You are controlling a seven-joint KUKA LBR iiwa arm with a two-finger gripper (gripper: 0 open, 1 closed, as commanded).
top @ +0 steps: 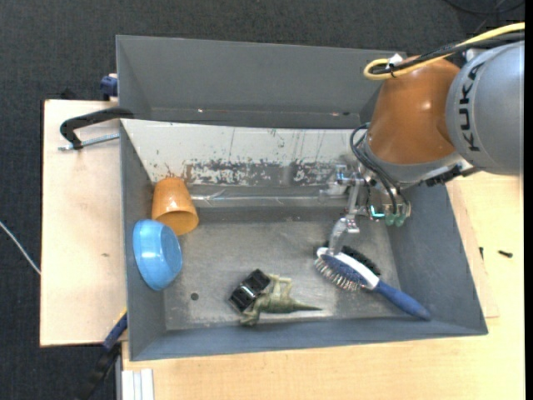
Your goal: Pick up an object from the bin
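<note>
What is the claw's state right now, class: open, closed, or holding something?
Claw: cannot be told. It hangs over the bristle end of the blue-handled brush.

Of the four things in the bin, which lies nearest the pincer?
The blue-handled brush: its bristle head lies right by the pincer; the cup, bowl and toy lie further left.

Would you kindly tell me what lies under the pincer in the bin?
Just below the pincer lies the bristled head of a blue-handled brush, handle pointing to the bin's near right corner. Whether they touch is unclear. The bin floor beneath the brush head is covered.
</note>
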